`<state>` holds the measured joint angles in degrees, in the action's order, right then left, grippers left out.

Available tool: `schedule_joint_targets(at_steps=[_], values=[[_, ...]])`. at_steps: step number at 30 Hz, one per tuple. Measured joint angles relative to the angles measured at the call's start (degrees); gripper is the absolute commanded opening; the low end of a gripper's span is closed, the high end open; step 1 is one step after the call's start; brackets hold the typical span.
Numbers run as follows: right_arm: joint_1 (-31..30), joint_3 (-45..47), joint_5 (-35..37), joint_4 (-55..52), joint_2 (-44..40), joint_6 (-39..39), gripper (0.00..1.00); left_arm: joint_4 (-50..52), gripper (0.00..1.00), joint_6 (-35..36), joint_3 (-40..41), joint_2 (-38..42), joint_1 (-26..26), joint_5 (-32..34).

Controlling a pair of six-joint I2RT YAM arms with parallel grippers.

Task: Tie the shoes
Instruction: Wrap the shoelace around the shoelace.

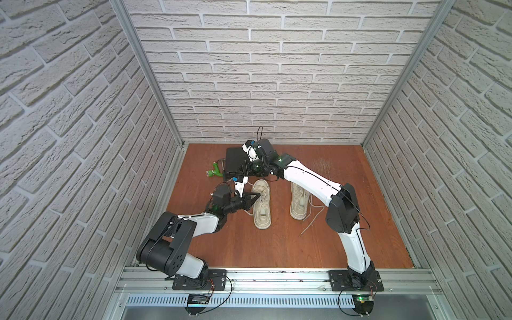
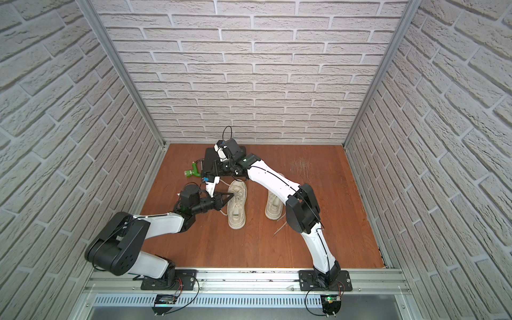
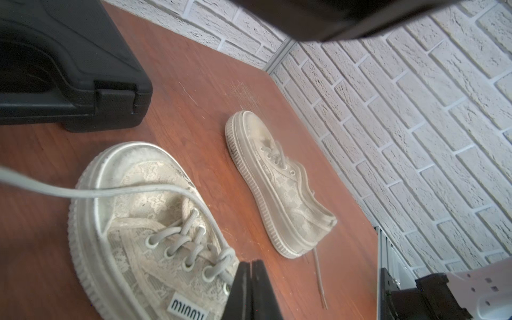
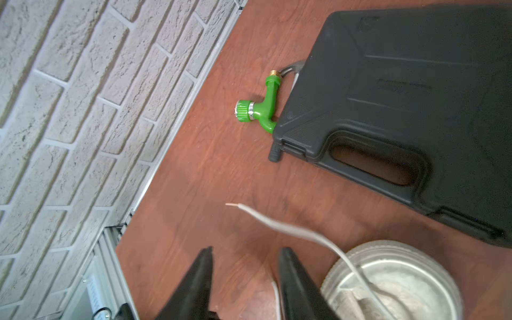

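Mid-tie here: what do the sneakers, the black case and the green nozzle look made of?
Sneakers: likely woven lace-patterned fabric, matte, on ribbed rubbery soles. Black case: moulded plastic, judging by its pebbled matte skin. Green nozzle: glossy plastic, with a brass-coloured threaded end, probably metal.

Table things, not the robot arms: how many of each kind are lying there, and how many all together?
Shoes: 2
Case: 1
Nozzle: 1
Hammer: 1
Total: 5
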<state>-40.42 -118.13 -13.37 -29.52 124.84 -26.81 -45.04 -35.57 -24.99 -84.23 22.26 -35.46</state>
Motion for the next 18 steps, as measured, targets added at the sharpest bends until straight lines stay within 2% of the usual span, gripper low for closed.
schedule_joint_targets(at_steps=[3, 8, 13, 18], values=[[0.9, 5.1, 1.9, 1.1, -3.6, 3.0, 0.65, 0.0, 0.0, 0.0, 0.0, 0.3, 0.0, 0.0], [3.9, 20.3, 3.0, 3.6, -16.3, 8.5, 0.66, 0.7, 0.0, 0.1, 0.0, 1.3, 0.0, 0.1], [10.7, 37.4, -1.6, 12.1, -28.8, 13.7, 0.63, 2.1, 0.0, 1.0, 0.0, 2.6, 0.0, 0.3], [13.1, 50.8, -8.5, 21.0, -31.4, 18.8, 0.58, 3.6, 0.0, 1.6, -0.2, 3.0, 0.0, 0.4]])
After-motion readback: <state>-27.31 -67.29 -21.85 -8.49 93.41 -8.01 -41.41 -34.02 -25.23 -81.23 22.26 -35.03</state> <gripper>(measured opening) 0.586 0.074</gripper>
